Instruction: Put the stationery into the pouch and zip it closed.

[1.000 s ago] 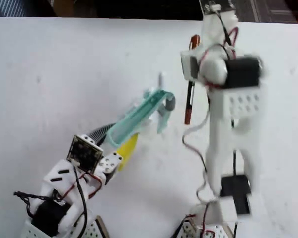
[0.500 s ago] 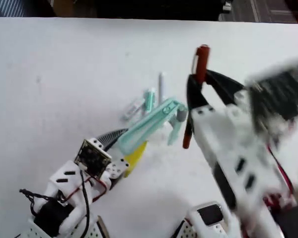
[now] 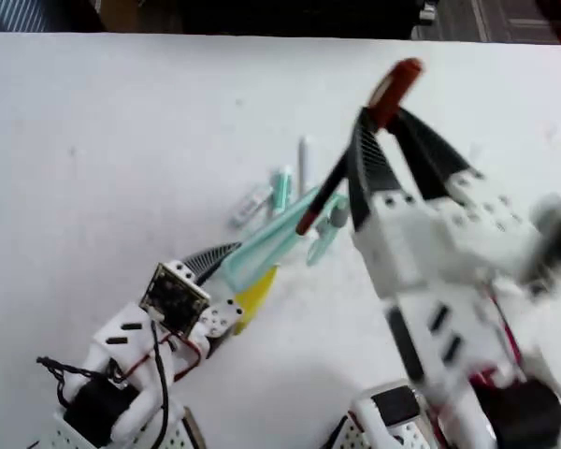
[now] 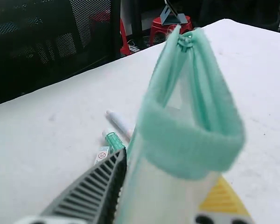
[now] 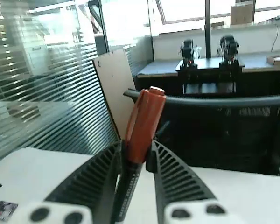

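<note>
Two arms over a big white table (image 3: 122,140), so starting there and working down in size. The right arm takes up the near right of the high view. Its right gripper (image 3: 379,122) is raised above the table, with the black fingers closed tight around a red-capped pen (image 3: 355,159). The right wrist view shows it well: the pen (image 5: 142,121) sits pinched between the ribbed pads of the right gripper (image 5: 136,149), cap end sticking out past the fingertips. From above the pen slants, cap toward the far right and dark tip toward the near left. That tip lines up with the far end of the pouch, though I can't tell if it actually touches.

The left arm is at the near left. The left gripper (image 3: 232,273) is clamped on the near end of the mint-green pouch (image 3: 271,234), one dark finger and one yellow finger on either side. In the left wrist view the pouch (image 4: 186,140) stands on edge with its mouth gaping open.

Just left of the pouch's far end, three small bits lie on the table close together: a white pen (image 3: 304,164), a green stick (image 3: 282,187) and a little white piece (image 3: 251,204).
</note>
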